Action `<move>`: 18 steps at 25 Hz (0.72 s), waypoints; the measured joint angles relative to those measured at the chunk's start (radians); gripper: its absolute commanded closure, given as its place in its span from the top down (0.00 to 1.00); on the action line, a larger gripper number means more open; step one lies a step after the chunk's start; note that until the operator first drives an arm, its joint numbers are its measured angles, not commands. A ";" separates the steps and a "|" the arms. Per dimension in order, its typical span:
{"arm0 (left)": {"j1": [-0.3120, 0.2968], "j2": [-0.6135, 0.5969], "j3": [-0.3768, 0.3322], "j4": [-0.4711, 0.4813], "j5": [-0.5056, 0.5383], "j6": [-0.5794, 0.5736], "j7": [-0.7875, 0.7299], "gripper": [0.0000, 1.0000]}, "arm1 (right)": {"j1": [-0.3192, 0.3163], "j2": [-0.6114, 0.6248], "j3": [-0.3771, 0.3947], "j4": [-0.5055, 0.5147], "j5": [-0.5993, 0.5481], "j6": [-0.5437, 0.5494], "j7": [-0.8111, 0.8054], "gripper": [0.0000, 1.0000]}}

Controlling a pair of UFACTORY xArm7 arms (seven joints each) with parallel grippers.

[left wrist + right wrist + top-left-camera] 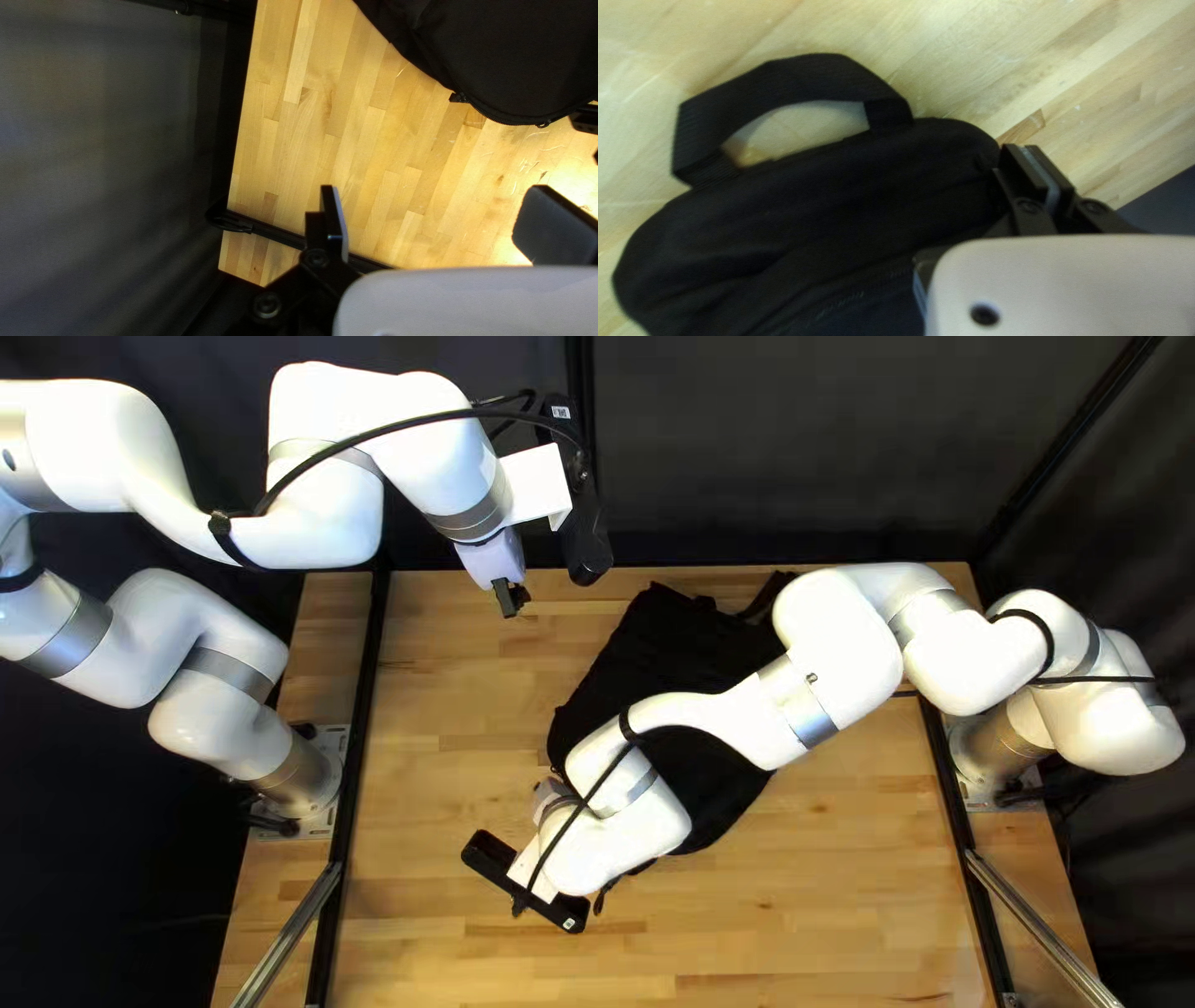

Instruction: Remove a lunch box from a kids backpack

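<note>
In the top left view the black backpack (697,641) lies on the wooden desk (454,734), in the middle of the frame and slanting from upper right to lower left. A strap (762,597) shows at its upper end. The pictures do not show where the lunch box is.

The right arm (815,635) reaches in from the right of the frame across the backpack. The right claw (555,802) is at the backpack's lower left side, its tips hidden in this view. In the right wrist view its two fingers (1024,168) are pressed together, just beside a rounded corner of the backpack; whether they touch it, I cannot tell. A webbing handle (803,81) loops out from the same end, with bare wood showing through it.

The left arm (324,510) comes in at the upper left of the frame. The left claw (510,600) hangs near the desk's far edge, well apart from the right one. In the left wrist view its fingers (333,221) are spread with nothing between them but a view of the wood. Ahead of them is the backpack's curved edge, with a zip along it and a zip pull (459,98) at the rim.

A dark curtain (797,448) fills the top of the frame in the top left view.
</note>
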 measured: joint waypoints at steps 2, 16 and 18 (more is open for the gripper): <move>0.000 0.000 0.000 0.000 0.000 0.000 0.000 1.00 | 0.002 -0.021 0.004 -0.032 0.000 -0.001 0.012 0.00; 0.000 0.000 0.000 0.000 0.000 0.000 0.000 1.00 | 0.028 0.124 -0.011 0.226 -0.006 0.043 -0.077 1.00; 0.000 0.000 0.000 0.000 0.000 0.000 0.000 1.00 | 0.039 0.181 -0.017 0.311 -0.008 0.060 -0.106 1.00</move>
